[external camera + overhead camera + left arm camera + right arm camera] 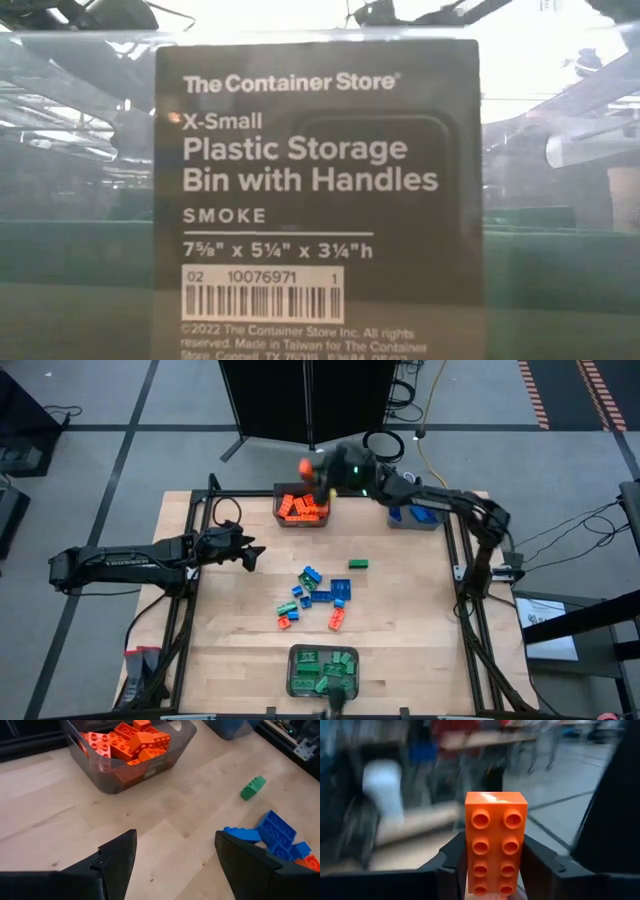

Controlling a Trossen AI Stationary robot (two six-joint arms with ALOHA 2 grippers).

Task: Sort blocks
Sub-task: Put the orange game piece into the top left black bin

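While the left gripper (252, 554) hovers over the table's (420, 620) left side with its fingers (117, 857) spread wide and nothing between them, the loose blocks (318, 596) lie in a small heap near the middle of the table: mostly blue, with some green and a few orange. One green block (358, 564) sits apart from the heap, toward the far right. In the left wrist view the nearest blue blocks (272, 832) lie just beside one open finger, but they do not touch it.

At the far edge, left of centre, a grey bin (300, 510) holds orange blocks. The right gripper (322, 468) is raised above this bin, its fingers (542, 862) closed narrow on an orange block (495, 842), studs facing the wrist camera. Farther right along the far edge a second bin (415, 517) holds blue blocks. At the near edge, about centre, a third bin (322, 671) holds green blocks; its printed label (315, 200) fills the low view.
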